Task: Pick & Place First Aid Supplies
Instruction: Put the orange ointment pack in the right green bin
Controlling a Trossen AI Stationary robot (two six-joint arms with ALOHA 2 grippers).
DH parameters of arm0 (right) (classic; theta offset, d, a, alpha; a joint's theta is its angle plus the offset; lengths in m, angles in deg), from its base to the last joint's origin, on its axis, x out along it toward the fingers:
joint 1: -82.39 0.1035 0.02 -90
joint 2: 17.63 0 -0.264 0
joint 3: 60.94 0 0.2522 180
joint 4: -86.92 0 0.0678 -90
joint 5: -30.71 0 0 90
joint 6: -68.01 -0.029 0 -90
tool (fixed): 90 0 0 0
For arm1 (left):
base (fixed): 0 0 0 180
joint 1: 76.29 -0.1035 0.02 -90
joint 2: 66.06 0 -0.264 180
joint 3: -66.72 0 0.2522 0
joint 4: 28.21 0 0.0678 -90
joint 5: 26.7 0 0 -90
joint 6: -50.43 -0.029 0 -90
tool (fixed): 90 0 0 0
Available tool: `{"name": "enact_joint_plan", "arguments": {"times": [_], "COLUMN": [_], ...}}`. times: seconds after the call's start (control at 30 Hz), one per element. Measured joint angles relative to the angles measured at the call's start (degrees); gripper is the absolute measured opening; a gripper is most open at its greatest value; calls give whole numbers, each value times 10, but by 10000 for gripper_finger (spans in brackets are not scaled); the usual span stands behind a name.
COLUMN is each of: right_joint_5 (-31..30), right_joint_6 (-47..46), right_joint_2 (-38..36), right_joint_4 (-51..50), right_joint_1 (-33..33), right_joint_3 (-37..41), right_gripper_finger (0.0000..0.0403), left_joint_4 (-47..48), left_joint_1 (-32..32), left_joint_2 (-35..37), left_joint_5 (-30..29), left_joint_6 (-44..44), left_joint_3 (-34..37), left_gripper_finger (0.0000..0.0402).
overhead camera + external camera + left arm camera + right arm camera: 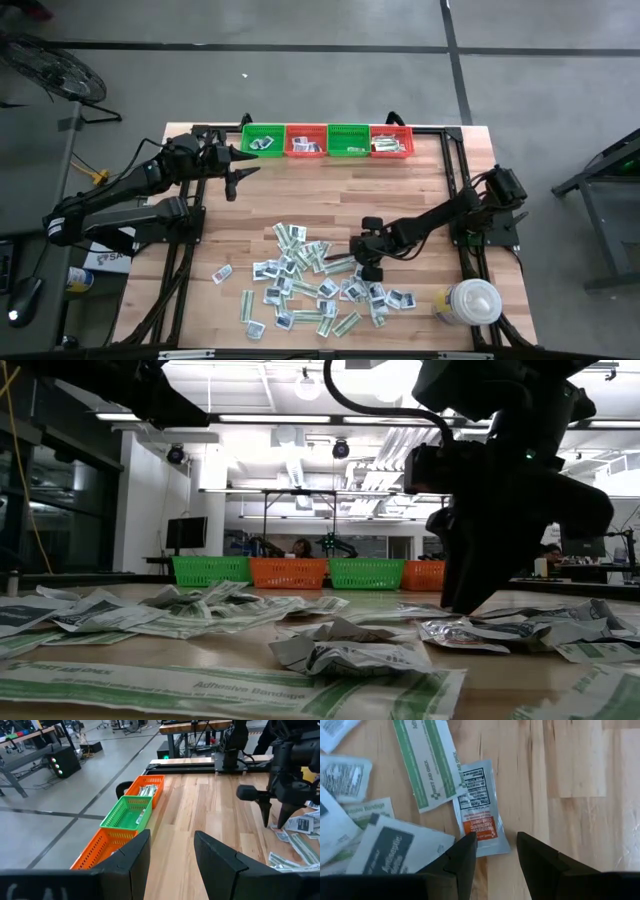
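The first aid supplies (315,285) lie as a loose pile of small flat packets on the near half of the wooden table. My right gripper (496,847) points steeply down over the pile's far right edge, open. Its fingers stand on either side of the near end of a white packet with an orange label (479,807), which lies flat on the wood. From the left wrist view, the right gripper's fingertips (266,817) hang just above the packets. My left gripper (172,852) is open and holds nothing, raised near the far left basket (262,140).
Four small baskets stand in a row at the far edge: green (262,140), red (306,140), green (349,140), red (391,140), each with a few packets inside. A big white round lidded container (470,302) sits at the near right corner. Bare wood lies between pile and baskets.
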Motion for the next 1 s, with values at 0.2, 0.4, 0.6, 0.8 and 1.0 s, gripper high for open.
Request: {"name": "enact_joint_plan", "arguments": {"times": [0.2, 0.4, 0.6, 0.8, 1.0], "right_joint_5": [3, 1, 4, -1, -8], "right_joint_6": [-22, -32, -32, -39, -64], "right_joint_2": [4, 4, 4, 4, 2], "right_joint_4": [-3, -6, -7, -3, -6], "right_joint_1": [0, 0, 0, 0, 0], "right_joint_3": [0, 0, 1, 1, -3], "right_gripper_finger": [134, 95, 47, 5, 1], "left_joint_4": [0, 0, 0, 0, 1], "left_joint_1": [0, 0, 0, 0, 0], "left_joint_2": [0, 0, 0, 0, 0], "left_joint_5": [0, 0, 0, 0, 0], "left_joint_6": [4, 5, 6, 8, 8], "left_joint_3": [0, 0, 0, 0, 0], "left_gripper_finger": [149, 149, 149, 149, 149]}}
